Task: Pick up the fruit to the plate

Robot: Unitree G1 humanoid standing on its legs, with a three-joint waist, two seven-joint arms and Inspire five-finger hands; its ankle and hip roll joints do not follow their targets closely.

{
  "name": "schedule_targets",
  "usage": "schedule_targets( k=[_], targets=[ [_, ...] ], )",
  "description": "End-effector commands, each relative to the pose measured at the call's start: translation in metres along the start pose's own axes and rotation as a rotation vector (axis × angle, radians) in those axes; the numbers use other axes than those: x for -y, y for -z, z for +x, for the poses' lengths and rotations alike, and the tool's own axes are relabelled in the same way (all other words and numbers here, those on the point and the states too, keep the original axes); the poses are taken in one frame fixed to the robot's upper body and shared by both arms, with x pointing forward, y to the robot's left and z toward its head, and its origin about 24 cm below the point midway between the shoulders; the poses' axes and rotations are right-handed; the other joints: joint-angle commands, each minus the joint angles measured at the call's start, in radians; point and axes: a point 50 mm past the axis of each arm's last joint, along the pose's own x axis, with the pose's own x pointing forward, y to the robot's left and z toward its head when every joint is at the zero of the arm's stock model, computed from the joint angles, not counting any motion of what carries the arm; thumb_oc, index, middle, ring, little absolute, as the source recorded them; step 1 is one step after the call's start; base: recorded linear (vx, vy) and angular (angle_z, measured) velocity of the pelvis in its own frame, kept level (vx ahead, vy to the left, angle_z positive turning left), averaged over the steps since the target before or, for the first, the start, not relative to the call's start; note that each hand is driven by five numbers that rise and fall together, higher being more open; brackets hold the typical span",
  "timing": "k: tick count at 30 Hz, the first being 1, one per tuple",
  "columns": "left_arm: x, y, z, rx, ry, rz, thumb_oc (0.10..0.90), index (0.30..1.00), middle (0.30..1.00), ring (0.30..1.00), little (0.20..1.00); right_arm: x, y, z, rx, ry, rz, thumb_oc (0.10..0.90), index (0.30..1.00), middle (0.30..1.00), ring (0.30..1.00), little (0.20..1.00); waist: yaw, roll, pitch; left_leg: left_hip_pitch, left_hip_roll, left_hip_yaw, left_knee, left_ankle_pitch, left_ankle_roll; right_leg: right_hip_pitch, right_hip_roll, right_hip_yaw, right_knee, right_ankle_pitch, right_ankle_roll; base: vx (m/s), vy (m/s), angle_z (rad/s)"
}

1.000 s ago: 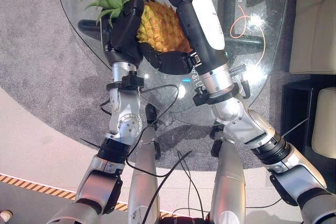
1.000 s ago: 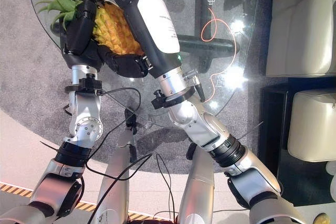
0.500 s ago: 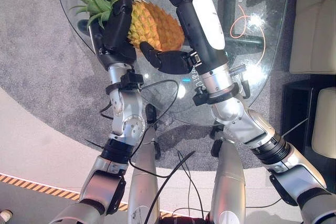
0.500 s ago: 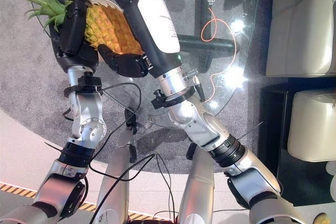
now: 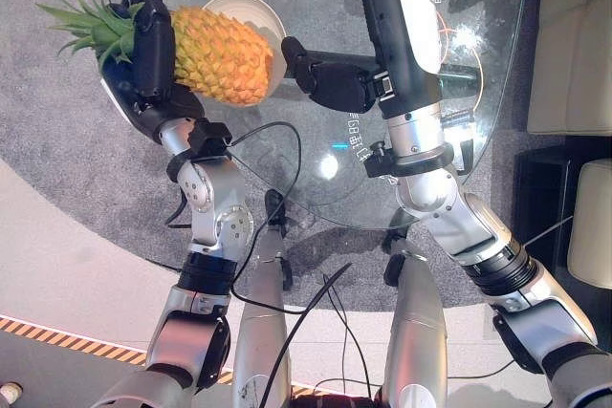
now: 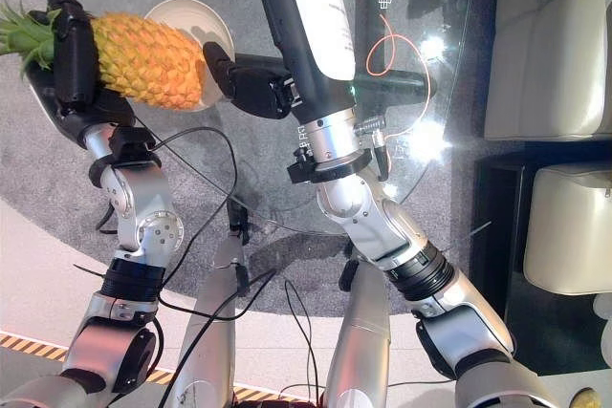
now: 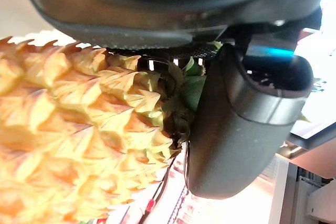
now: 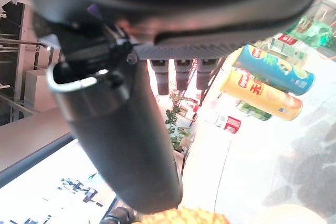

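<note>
The left hand [image 5: 151, 50] has the pineapple [image 5: 215, 54], dark fingers and thumb curled round its neck where the knobbly golden rind meets the spiky green crown [image 5: 84, 28]. The fruit lies sideways, its rounded base pointing away from the palm toward the right hand [image 5: 330, 78]. Under that base end sits the plate [image 5: 258, 14], round, smooth and pale, on the clear round glass table [image 5: 478, 131]; whether rind meets plate is impossible to tell. The right hand hangs just beside the pineapple's base, apart from it, fingers relaxed and holding nothing. Past its thumb, glossy cylindrical cans [image 8: 268, 80], blue and yellow, stand upright.
</note>
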Motion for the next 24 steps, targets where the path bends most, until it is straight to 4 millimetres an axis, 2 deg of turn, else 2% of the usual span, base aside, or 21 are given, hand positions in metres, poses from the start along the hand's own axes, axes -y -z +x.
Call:
schedule_targets(
  k=[1,5,11,16,24],
  targets=[
    [0.052,-0.048,0.009,0.332,0.195,-0.114,0.1,0.3,0.3,0.3,0.2,0.023,-0.047,0.032,0.252,0.183,0.047,0.8,0.9,0.9,0.9,0.9,0.012,0.014,-0.025,0.003,0.029,-0.029,0.053,-0.047,-0.035,0.084,-0.028,-0.003,-0.198,0.137,0.054,0.0,0.0,0.0],
    [0.053,-0.052,0.011,0.396,0.182,-0.052,0.1,0.3,0.3,0.3,0.2,0.029,-0.038,0.031,0.218,0.223,0.022,0.8,0.9,0.9,0.9,0.9,0.007,0.013,-0.025,-0.004,0.03,-0.028,0.052,-0.04,-0.035,0.077,-0.027,-0.001,-0.2,0.144,0.052,0.0,0.0,0.0],
    [0.05,-0.055,0.014,0.489,0.152,0.039,0.1,0.3,0.3,0.3,0.2,0.04,-0.012,0.022,0.11,0.31,-0.045,0.8,0.9,0.9,0.9,0.9,-0.003,0.009,-0.025,-0.002,0.035,-0.025,0.051,-0.042,-0.036,0.076,-0.026,0.002,-0.2,0.142,0.052,0.0,0.0,0.0],
    [0.043,-0.056,0.017,0.567,0.115,0.142,0.1,0.3,0.3,0.3,0.2,0.052,0.017,0.007,-0.018,0.405,-0.092,0.8,0.9,0.9,0.9,0.9,-0.014,0.002,-0.025,0.007,0.041,-0.021,0.058,-0.056,-0.039,0.08,-0.022,0.004,-0.19,0.131,0.054,0.0,0.0,0.0],
    [0.038,-0.054,0.024,0.629,0.077,0.248,0.1,0.3,0.3,0.3,0.2,0.066,0.053,-0.017,-0.215,0.532,-0.105,0.8,0.9,0.9,0.9,0.9,-0.033,-0.006,-0.025,0.011,0.049,-0.013,0.06,-0.058,-0.04,0.078,-0.017,0.009,-0.187,0.129,0.053,0.0,0.002,0.0]
  ],
)
